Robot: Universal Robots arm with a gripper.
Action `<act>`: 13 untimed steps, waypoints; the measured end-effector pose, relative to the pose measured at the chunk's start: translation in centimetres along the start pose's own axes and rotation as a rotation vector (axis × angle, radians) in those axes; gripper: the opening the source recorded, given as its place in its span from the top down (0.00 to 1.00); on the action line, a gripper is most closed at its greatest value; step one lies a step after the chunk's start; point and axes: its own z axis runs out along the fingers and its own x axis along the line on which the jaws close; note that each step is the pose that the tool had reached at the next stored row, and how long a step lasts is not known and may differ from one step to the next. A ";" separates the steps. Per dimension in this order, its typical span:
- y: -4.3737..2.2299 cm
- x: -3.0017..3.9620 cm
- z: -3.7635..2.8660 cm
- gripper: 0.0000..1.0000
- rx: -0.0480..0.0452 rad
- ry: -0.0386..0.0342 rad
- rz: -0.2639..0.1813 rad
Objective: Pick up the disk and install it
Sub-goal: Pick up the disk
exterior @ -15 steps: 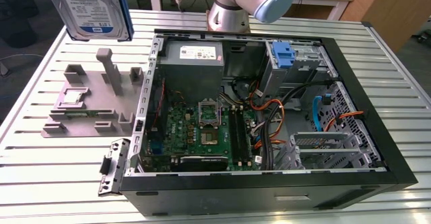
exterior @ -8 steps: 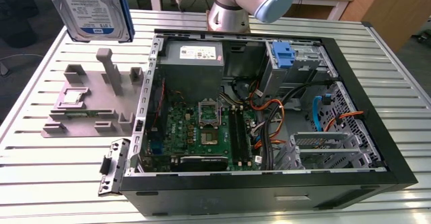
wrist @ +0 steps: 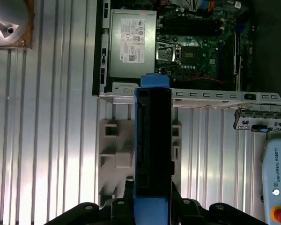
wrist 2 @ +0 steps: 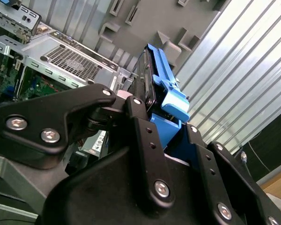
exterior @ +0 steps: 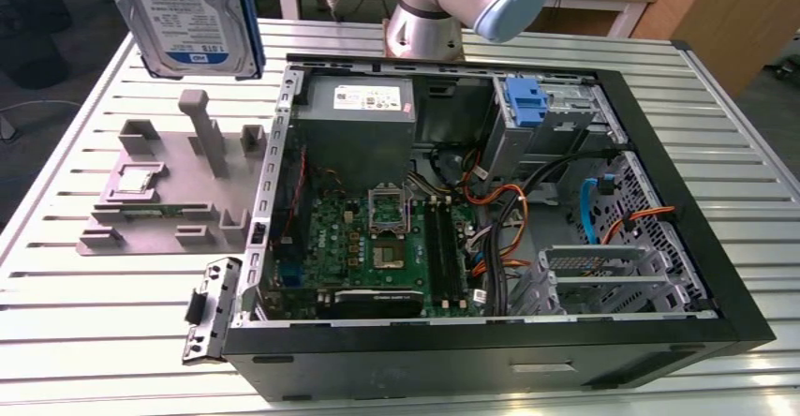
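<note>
The bench [exterior: 100, 341] is a ribbed aluminium surface, and wooden furniture [exterior: 725, 13] stands behind it in the room. The disk [exterior: 187, 18] hangs clear of the bench at the top of the exterior view's left. It stands upright on edge with its label toward the camera and a blue carrier rail along its sides. In the second wrist view the gripper [wrist 2: 164, 117] is closed on the disk, with its black fingers [wrist 2: 140, 126] clamping the blue carrier from both sides. In the first wrist view the disk is over a grey plastic fixture [wrist: 114, 150], which rests on the bench, not touching the disk. Just beside the fixture, toward the exterior view's right, lies the open computer case [exterior: 500, 364]. Inside it are the power supply [exterior: 356, 107], the motherboard [exterior: 375, 238] and a bare blue bracket [exterior: 525, 107] in the drive bay. The arm [exterior: 463, 4] rises behind the case.
</note>
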 end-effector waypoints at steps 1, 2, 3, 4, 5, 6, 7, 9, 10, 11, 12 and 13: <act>0.19 0.00 0.01 0.63 -0.0001 0.0001 0.000; 0.38 -0.01 0.01 0.63 0.0000 0.0000 0.000; 0.57 -0.02 0.01 0.63 0.0000 0.0000 0.000; 0.78 -0.03 0.02 0.63 0.0000 0.0000 0.000; 0.96 -0.04 0.03 0.63 0.0000 0.0001 0.000; 1.13 -0.04 0.03 0.63 0.0001 0.0000 0.000; 1.27 -0.06 0.03 0.63 0.0000 0.0001 0.000; 1.52 -0.10 0.04 0.63 0.0000 0.0000 0.000; 1.64 -0.14 0.04 0.63 0.0000 0.0000 0.000; 1.71 -0.20 0.04 0.63 0.0000 0.0000 0.000; 1.76 -0.30 0.05 0.63 -0.0001 0.0001 0.000; 1.81 -0.39 0.04 0.63 0.0000 0.0001 0.000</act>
